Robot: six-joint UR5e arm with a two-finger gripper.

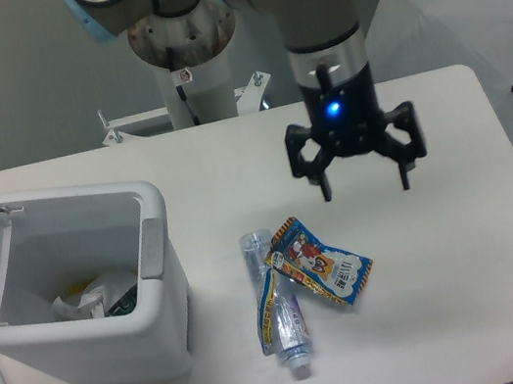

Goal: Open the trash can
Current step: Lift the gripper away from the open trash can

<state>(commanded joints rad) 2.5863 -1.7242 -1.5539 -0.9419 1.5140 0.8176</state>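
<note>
The trash can [89, 311] stood at lower left of the frame, lid raised, rubbish visible inside. The gripper [363, 185] hung at centre right, jaws spread, grasping nothing.

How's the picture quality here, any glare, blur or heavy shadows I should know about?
Fixed camera view: soft, even light, no harsh glare; faint shadows beside the trash can and under the plastic bottle; the gripper shows a glowing blue light on its body; everything slightly soft, the snack packet print unreadable.
</note>
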